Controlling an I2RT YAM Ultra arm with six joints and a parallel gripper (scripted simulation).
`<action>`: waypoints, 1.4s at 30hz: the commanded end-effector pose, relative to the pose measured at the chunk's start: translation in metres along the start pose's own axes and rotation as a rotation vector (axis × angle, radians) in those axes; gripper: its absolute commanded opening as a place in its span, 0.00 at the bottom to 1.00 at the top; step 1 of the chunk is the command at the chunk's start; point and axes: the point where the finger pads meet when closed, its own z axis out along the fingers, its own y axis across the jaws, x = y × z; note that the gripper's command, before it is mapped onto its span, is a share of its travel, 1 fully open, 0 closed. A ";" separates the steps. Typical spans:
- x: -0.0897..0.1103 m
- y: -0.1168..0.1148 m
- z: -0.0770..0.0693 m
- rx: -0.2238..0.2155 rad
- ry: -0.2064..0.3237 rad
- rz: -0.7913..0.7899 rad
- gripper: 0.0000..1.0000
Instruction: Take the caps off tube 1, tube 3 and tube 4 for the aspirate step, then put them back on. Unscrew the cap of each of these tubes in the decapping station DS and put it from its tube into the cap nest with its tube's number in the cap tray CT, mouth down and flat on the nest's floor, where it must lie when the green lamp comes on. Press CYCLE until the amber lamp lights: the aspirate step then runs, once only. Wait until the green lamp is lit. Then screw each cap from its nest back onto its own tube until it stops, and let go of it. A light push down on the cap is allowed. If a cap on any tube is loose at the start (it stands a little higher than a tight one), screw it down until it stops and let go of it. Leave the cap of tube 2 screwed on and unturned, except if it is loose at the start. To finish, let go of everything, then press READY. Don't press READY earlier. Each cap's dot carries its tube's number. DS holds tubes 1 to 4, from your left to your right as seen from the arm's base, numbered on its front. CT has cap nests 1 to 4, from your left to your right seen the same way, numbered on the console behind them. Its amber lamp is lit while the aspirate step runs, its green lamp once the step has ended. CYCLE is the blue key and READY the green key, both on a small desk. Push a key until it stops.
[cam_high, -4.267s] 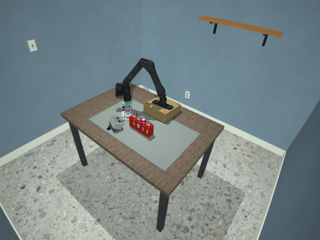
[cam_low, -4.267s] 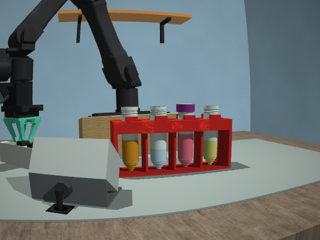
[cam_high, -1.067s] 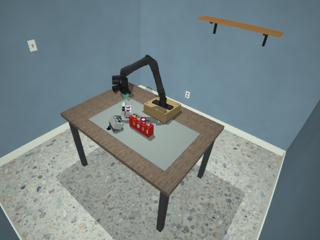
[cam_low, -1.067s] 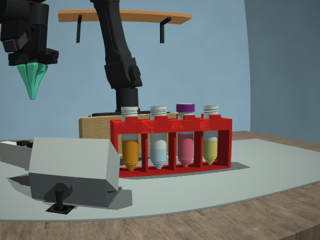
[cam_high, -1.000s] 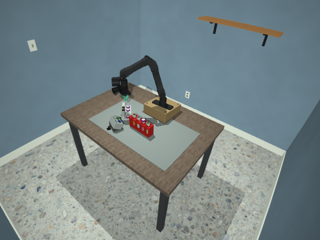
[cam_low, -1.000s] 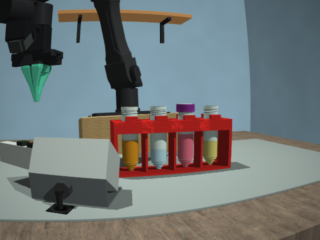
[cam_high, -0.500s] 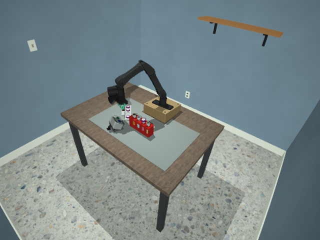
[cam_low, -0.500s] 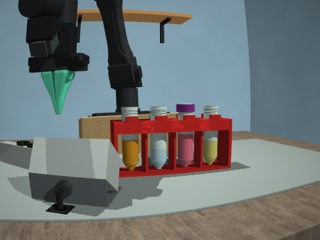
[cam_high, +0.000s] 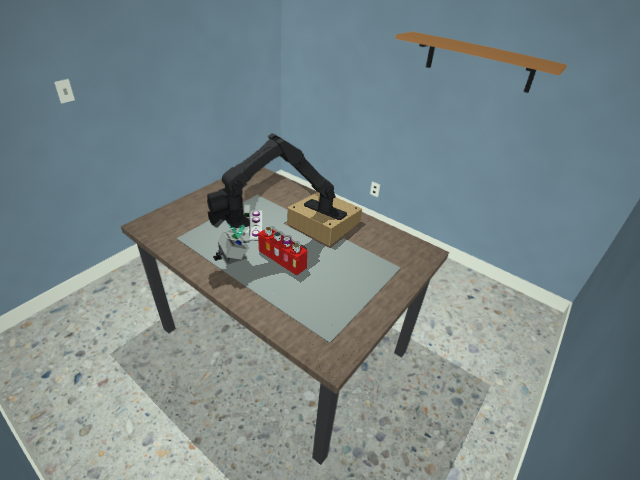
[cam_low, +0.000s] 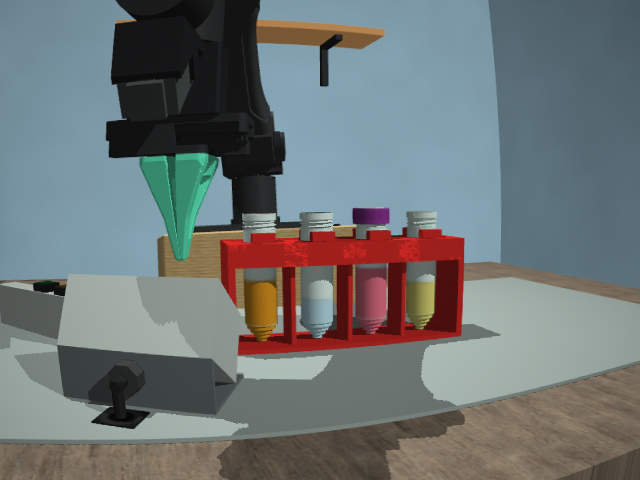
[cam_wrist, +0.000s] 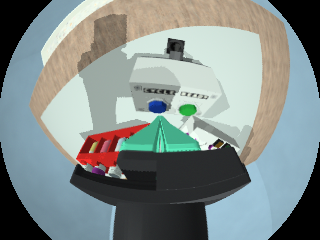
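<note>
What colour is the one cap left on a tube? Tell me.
Purple; the cap shows best in the exterior view.
</note>
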 end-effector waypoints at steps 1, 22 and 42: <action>-0.005 0.003 -0.014 -0.003 -0.027 0.026 0.00; -0.006 0.003 -0.015 -0.003 -0.027 0.026 0.00; -0.007 0.004 0.003 -0.003 -0.027 0.026 0.00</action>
